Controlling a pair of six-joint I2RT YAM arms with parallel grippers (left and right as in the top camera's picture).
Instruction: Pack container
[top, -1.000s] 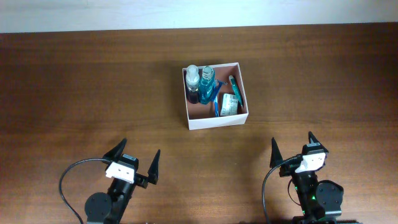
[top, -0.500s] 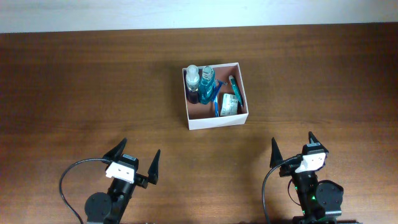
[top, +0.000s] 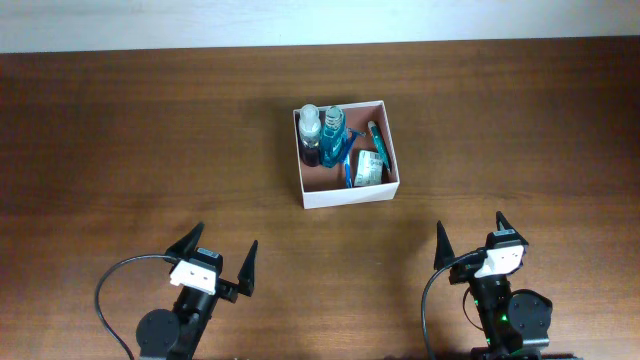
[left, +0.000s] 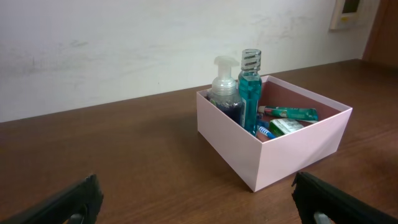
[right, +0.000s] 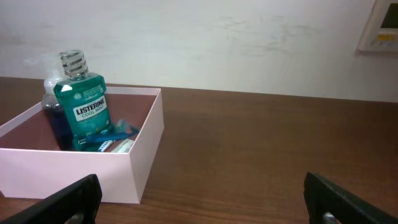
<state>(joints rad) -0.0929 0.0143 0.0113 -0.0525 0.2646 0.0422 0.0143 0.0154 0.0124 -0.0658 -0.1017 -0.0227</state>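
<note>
toiletries (top: 334, 140) in container (top: 350, 194); left end effector (top: 225, 237) spread, right end effector (top: 470, 220) spread

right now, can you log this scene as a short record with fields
container: open white-walled box, mid-table
contents: pump bottle, mouthwash bottle, teal tube, green-and-white carton
left gripper: open, empty, apart from the container
right gripper: open, empty, apart from the container
table: brown wood

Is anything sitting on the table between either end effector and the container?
Nothing visible. Only bare table lies between the open left end effector, the open right end effector and the container; both approach paths look clear.
</note>
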